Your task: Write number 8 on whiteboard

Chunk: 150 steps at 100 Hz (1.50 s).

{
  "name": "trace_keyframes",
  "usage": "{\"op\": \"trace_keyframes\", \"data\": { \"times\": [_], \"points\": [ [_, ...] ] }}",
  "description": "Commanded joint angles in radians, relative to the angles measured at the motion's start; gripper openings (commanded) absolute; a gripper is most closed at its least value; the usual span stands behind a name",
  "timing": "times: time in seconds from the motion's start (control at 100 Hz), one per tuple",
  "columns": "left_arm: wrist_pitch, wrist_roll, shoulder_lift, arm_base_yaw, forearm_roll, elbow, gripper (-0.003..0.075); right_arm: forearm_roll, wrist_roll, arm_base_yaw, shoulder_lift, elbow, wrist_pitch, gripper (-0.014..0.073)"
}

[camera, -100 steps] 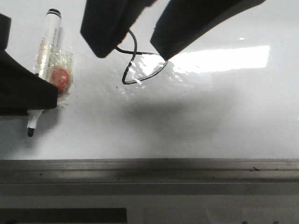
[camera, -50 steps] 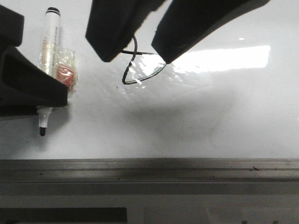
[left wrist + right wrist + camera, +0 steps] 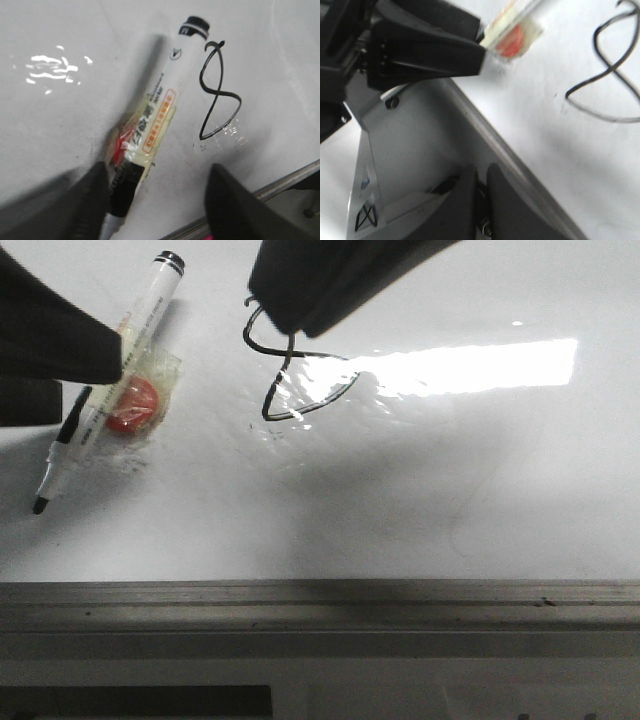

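The number 8 [image 3: 290, 375] is a thin black loop on the glossy whiteboard [image 3: 450, 490]; it also shows in the left wrist view [image 3: 217, 92] and the right wrist view [image 3: 615, 70]. A white marker [image 3: 150, 295] with a black tip lies slanted on the board left of the figure. Clear tape with a red patch [image 3: 132, 405] is wrapped round it. My left gripper [image 3: 160, 210] is open over the marker's tip end [image 3: 122, 190], and one finger [image 3: 85, 205] is right beside it. My right gripper [image 3: 300, 325] is shut and empty, above the top of the 8.
A grey metal rail [image 3: 320, 605] runs along the board's near edge. Bright glare [image 3: 470, 365] lies right of the 8. In the right wrist view the left arm's black body [image 3: 415, 50] and a grey base [image 3: 410, 150] sit beside the board.
The marker has swung from upright to slanted and lies free. My left gripper has drawn back to the left. My right gripper's jaws have closed and moved up and away.
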Motion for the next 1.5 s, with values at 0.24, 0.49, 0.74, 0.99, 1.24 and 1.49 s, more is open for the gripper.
{"op": "trace_keyframes", "data": {
  "times": [0.24, 0.49, 0.74, 0.99, 1.24, 1.49],
  "points": [
    [-0.020, 0.002, -0.251, 0.002, 0.077, 0.009, -0.0020, -0.131, 0.006, 0.001, -0.201, 0.103, -0.223, -0.0060],
    [-0.023, 0.002, -0.480, 0.002, 0.135, 0.088, -0.0020, -0.233, 0.006, 0.001, -0.465, 0.334, -0.411, -0.0060],
    [-0.021, 0.002, -0.713, 0.002, 0.302, 0.195, -0.0020, -0.262, 0.006, 0.001, -0.770, 0.548, -0.471, -0.0060],
    [0.006, 0.002, -0.791, 0.002, 0.292, 0.236, -0.0020, -0.262, 0.006, 0.001, -0.968, 0.636, -0.406, -0.0064],
    [0.006, 0.002, -0.791, 0.002, 0.275, 0.245, -0.0020, -0.262, 0.006, 0.001, -0.978, 0.636, -0.373, -0.0064],
    [0.006, 0.002, -0.791, 0.002, 0.275, 0.245, -0.0020, -0.262, 0.006, 0.001, -0.978, 0.636, -0.373, -0.0064]
  ]
}}
